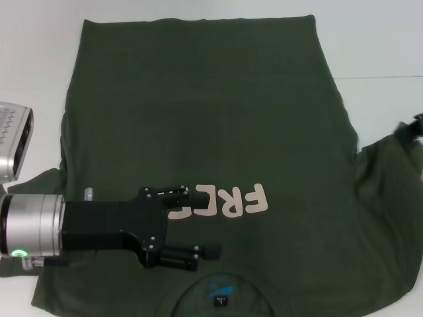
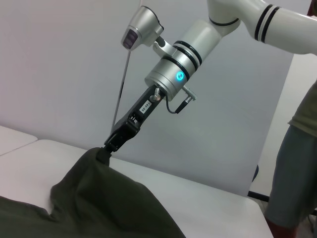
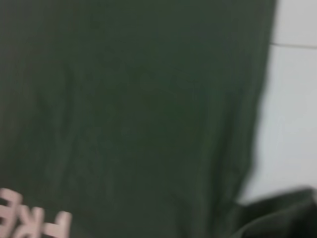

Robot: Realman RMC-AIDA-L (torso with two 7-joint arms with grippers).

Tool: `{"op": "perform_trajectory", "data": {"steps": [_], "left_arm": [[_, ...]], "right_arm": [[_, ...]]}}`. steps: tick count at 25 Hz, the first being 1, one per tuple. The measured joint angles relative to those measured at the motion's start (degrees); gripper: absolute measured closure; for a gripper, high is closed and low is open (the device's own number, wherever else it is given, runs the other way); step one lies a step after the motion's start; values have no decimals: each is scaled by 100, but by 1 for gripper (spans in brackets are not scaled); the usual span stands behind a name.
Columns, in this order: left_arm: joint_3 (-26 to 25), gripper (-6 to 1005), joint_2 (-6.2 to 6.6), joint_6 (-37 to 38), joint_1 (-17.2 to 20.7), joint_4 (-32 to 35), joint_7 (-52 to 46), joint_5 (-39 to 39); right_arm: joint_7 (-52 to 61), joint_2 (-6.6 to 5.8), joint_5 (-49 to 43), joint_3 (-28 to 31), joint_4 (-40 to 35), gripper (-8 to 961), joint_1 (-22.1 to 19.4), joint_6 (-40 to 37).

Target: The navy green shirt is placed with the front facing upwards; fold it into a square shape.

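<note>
Folding has barely begun: the navy green shirt [image 1: 198,132] lies mostly flat on the surface [image 1: 377,39]. Right gripper [image 2: 105,150] pinches its right sleeve, lifted; left gripper [image 1: 198,221] hovers over the chest, jaws apart, empty.

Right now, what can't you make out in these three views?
- Head view: left gripper covers the last letters of the chest print on the navy green shirt.
- Head view: right gripper is cut off by the frame edge; the left wrist view shows it pinching a raised bit of shirt.
- Head view: collar tag too small to read.
- Right wrist view: blurred; own fingers not visible.
</note>
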Motion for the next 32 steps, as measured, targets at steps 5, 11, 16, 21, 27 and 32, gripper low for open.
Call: {"op": "perform_trajectory", "data": {"steps": [5, 11, 16, 21, 27, 32], "left_arm": [[-9, 93, 0, 7, 0, -2, -13, -51], [-10, 93, 0, 9, 9, -2, -16, -57], [-10, 93, 0, 9, 38, -2, -18, -60], [-10, 93, 0, 9, 45, -8, -19, -71], [-10, 93, 0, 9, 52, -11, -15, -74], [-10, 93, 0, 12, 59, -11, 3, -74]], "right_arm": [[-259, 150, 505, -14, 65, 934, 91, -8], [-767, 468, 668, -28, 102, 933, 179, 63], [-1112, 552, 847, -42, 488, 933, 230, 166], [-1430, 595, 938, -97, 913, 922, 289, 334], [-1608, 700, 952, -114, 1144, 910, 335, 507], [-1677, 754, 1005, -119, 1299, 899, 346, 601]]}}
